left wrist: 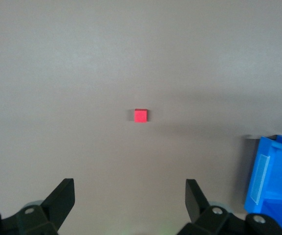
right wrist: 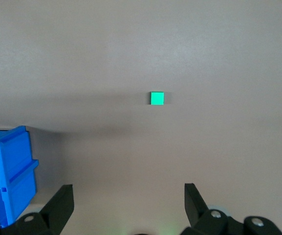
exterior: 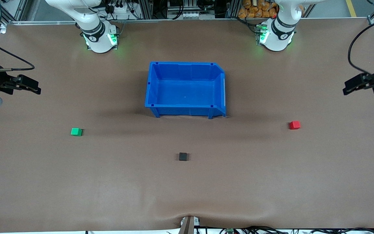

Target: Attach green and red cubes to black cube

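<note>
The green cube [exterior: 76, 131] lies on the brown table toward the right arm's end; it also shows in the right wrist view [right wrist: 157, 98]. The red cube [exterior: 294, 125] lies toward the left arm's end and shows in the left wrist view [left wrist: 141, 115]. The black cube [exterior: 183, 156] lies between them, nearer to the front camera than the bin. My left gripper [exterior: 349, 88] hangs open and empty high over the table's edge at the left arm's end, its fingers [left wrist: 62, 196] wide apart. My right gripper [exterior: 34, 87] hangs open and empty over the right arm's end, fingers [right wrist: 62, 201] wide apart.
A blue bin [exterior: 187, 112] stands mid-table between the arm bases and the black cube; its corner shows in the left wrist view [left wrist: 272, 181] and the right wrist view [right wrist: 9, 171]. Cables run along the table's front edge.
</note>
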`<state>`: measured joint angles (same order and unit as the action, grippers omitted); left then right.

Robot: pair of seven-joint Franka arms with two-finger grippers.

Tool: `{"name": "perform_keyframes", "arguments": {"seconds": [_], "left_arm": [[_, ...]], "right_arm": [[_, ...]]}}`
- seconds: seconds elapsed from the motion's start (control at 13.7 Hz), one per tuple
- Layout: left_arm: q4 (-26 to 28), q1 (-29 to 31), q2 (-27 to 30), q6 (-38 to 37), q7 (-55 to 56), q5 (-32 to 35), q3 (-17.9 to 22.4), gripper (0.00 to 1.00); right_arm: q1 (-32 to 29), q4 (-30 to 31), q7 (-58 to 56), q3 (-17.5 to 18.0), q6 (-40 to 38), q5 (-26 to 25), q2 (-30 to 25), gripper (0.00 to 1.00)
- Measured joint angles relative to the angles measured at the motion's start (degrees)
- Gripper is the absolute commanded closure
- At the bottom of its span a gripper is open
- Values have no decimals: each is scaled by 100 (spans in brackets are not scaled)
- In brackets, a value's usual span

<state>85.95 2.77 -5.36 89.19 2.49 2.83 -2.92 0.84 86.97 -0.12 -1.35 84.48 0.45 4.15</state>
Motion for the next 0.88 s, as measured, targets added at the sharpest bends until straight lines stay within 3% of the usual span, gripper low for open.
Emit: {"name": "perform_keyframes", "arguments": {"seconds": [0.58, 0.88], "left_arm": [[-53, 23, -956, 133, 0, 101, 6, 0], [-150, -3, -1000, 133, 0, 101, 1, 0]], "right_arm": [[0, 0, 0, 1, 0, 0, 4, 0], [1, 0, 0, 1, 0, 0, 5, 0]]}}
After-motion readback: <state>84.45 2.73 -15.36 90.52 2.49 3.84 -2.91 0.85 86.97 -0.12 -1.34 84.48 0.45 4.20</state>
